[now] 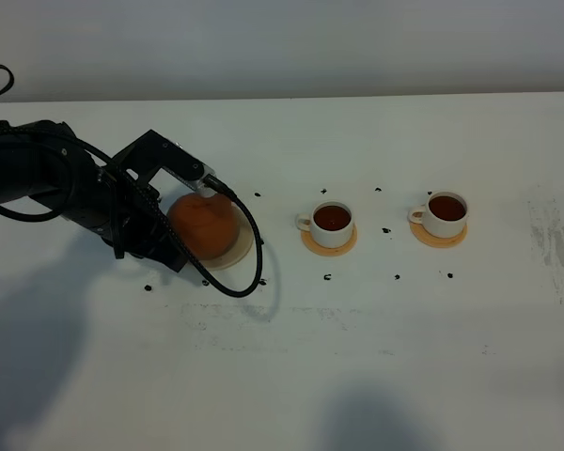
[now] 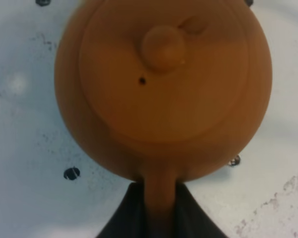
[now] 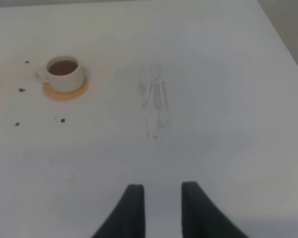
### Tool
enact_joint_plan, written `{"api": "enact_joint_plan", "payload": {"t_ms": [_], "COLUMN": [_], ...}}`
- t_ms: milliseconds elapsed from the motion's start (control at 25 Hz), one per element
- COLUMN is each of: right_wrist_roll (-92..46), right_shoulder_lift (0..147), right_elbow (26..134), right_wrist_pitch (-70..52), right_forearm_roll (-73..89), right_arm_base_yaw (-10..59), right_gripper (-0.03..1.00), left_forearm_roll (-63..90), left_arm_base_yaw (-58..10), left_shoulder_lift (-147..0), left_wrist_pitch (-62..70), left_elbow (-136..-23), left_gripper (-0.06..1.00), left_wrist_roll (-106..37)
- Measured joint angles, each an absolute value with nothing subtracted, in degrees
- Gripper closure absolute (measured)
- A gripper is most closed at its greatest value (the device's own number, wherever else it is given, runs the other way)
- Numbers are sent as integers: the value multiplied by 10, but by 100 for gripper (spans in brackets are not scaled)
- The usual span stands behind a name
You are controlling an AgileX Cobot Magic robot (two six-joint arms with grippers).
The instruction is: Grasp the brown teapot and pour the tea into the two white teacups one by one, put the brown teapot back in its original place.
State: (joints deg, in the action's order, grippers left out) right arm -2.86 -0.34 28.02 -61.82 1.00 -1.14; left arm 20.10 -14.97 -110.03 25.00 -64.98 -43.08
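The brown teapot [image 1: 204,225] is at the left, over the beige saucer [image 1: 242,246], whose rim shows at the pot's right. I cannot tell whether the pot rests on it. My left gripper [image 1: 175,228] is shut on the teapot's loop handle. The left wrist view shows the pot's lid [image 2: 163,74] from above and the handle [image 2: 159,191] clamped between my dark fingers [image 2: 123,215]. The two white teacups [image 1: 332,222] [image 1: 446,212] stand on orange-tan coasters [image 1: 329,244] [image 1: 439,238], both holding dark tea. My right gripper [image 3: 161,201] is open and empty over bare table, with the right cup [image 3: 64,74] far ahead of it.
Small black marks [image 1: 386,229] dot the white table [image 1: 376,357] around the cups and saucer. A scuffed patch [image 1: 555,244] lies at the far right. A black cable [image 1: 249,272] loops in front of the saucer. The table's right edge [image 3: 283,39] shows in the right wrist view.
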Motion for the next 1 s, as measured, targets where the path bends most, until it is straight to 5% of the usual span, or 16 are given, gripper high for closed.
{"api": "enact_joint_plan", "payload": {"t_ms": [760, 1000], "right_wrist_roll": [-29, -29], "right_shoulder_lift": [-3, -3], "right_elbow": [280, 280], "right_wrist_pitch": [-618, -618], "right_forearm_roll": [10, 10], "right_arm_base_yaw": [-11, -11], "right_gripper": [76, 76], "left_forearm_roll": [193, 193], "left_arm_base_yaw": [-150, -150], "left_shoulder_lift": [-1112, -1112], "left_wrist_pitch": [246, 246], "left_elbow": [-650, -650], "left_gripper": [86, 57], "left_wrist_roll": [-443, -450]}}
